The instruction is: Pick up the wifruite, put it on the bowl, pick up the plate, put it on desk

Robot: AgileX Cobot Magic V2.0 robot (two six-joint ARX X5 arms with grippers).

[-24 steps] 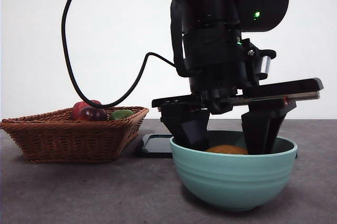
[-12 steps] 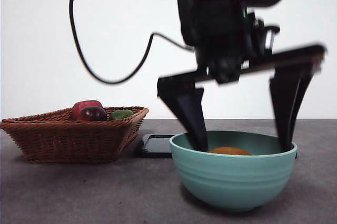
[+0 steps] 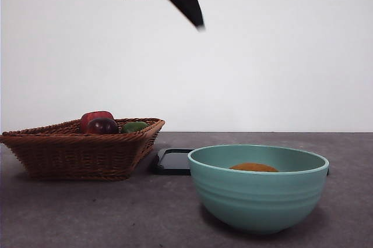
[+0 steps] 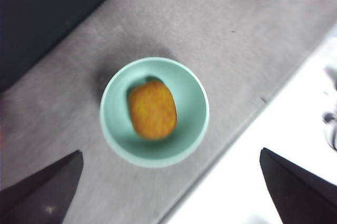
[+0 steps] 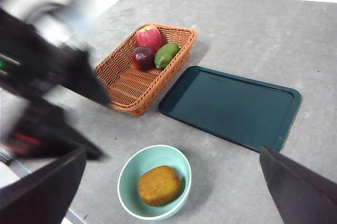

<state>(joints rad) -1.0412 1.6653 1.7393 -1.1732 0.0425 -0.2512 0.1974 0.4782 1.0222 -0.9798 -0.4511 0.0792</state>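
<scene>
— Where's the wifruite (image 4: 152, 109)?

— Resting inside the bowl (image 4: 113, 129), first step apparently done. Left tool (image 4: 168, 187) hangs high above, jaws wide, empty; right tool (image 5: 171, 192) likewise, short of the dark tray (image 5: 231, 105).

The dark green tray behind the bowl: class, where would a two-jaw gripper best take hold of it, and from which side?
Probably the tray's raised rim, on the short edge away from the basket. It lies flat on the desk, so jaws should come from above, straddling the rim.
</scene>
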